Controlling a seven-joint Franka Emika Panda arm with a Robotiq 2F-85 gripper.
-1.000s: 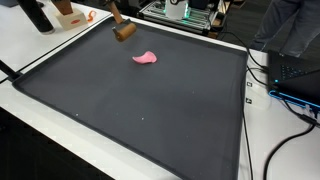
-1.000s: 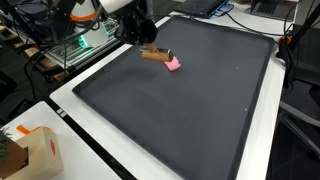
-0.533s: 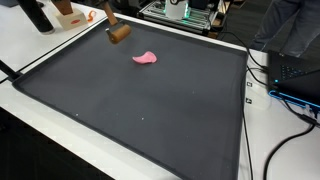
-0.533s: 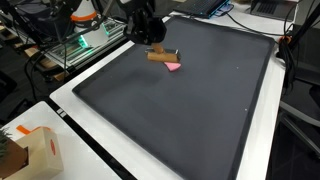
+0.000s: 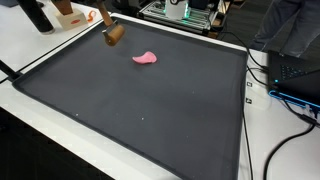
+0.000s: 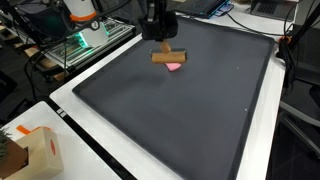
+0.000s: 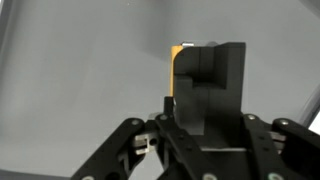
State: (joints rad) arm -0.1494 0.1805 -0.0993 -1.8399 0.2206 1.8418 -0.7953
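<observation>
While it hangs over the black mat [image 6: 180,120], the gripper [image 6: 163,45] grips a brown cylinder [image 6: 168,56], near a pink lump [image 6: 175,67] lying toward the mat's far side.

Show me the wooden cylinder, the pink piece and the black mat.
wooden cylinder [image 6: 168,56]: in an exterior view, middle of its long side.
pink piece [image 5: 146,58]: in an exterior view, its middle.
black mat [image 5: 150,110]: in an exterior view, bare centre.

I look over a white counter [image 5: 25,45] under a big black mat [image 5: 150,110], cables [image 5: 283,138] trailing beside it.
</observation>
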